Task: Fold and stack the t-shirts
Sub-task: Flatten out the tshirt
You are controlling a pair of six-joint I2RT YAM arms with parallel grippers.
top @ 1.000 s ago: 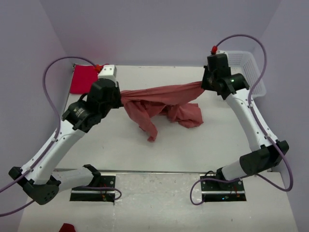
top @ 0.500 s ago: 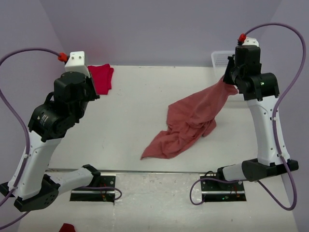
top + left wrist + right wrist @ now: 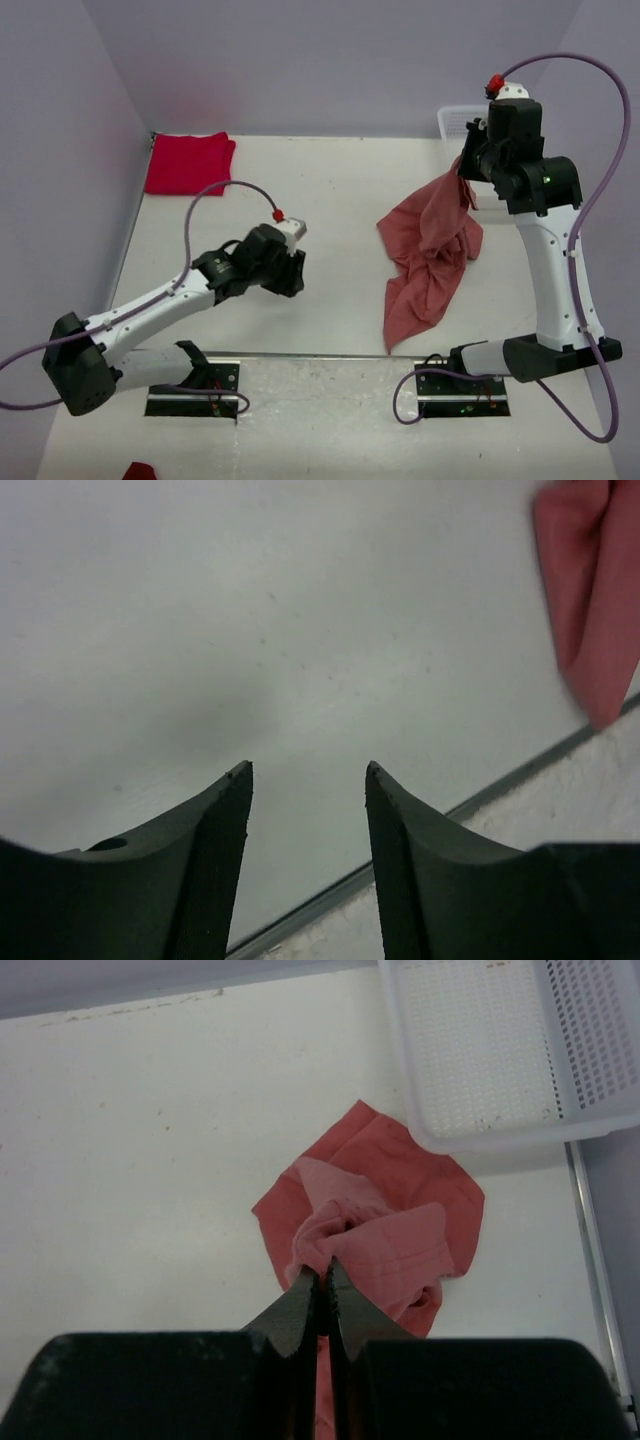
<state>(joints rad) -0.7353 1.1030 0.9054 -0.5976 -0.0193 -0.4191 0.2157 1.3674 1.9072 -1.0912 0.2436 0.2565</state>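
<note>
Dusty pink and bunched, the salmon-pink t-shirt (image 3: 430,250) hangs from the right gripper (image 3: 322,1280), whose jaws pinch tight on a fold, and its lower end rests on the table (image 3: 330,190) at the right; sleeves and collar cannot be made out. The left gripper (image 3: 308,780) stands wide apart, holding nothing, low over the table and well apart from that shirt. The red t-shirt (image 3: 188,162) lies in the far left corner, and the white basket (image 3: 500,1050) is largely hidden behind the right arm from above.

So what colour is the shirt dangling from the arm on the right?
Dusty salmon-pink shirt, clearest in the top external view.
</note>
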